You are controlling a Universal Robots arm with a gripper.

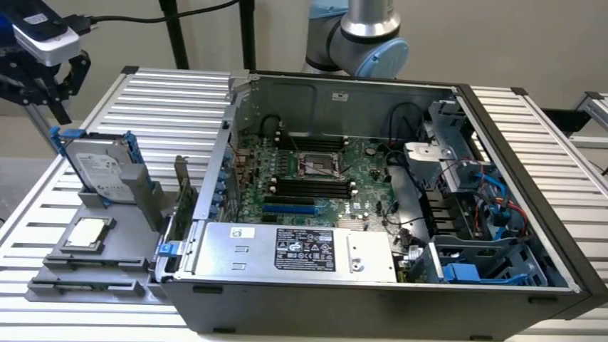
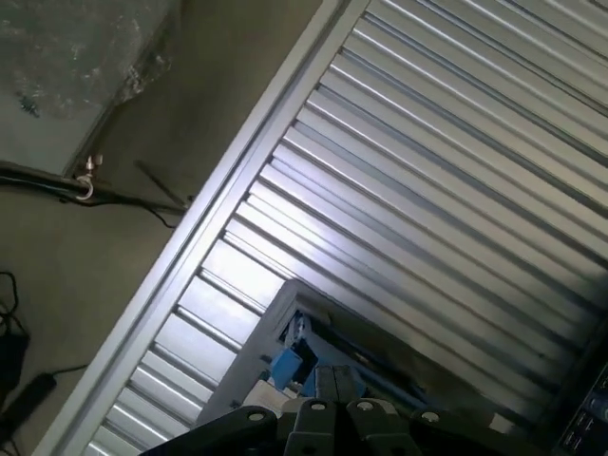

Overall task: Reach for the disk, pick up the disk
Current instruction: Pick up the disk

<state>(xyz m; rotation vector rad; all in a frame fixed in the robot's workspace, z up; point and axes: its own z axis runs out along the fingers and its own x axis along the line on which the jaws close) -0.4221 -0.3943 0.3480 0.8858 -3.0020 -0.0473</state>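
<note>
Ribbed table [image 1: 161, 92] holds the disk [image 1: 100, 167] propped near its edge; the closed gripper [image 1: 57, 103] above should open wide and descend squarely.

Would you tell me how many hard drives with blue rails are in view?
1. The disk stands on edge in the grey holder on the table, at the exterior view's left, beside the computer case. Others may sit hidden in the case's drive bays.

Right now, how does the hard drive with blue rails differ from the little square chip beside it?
The disk is larger and rectangular; the chip is small and square. The disk stands propped up; the chip lies flat. The disk has blue rails; the chip none. Both are silver.
</note>
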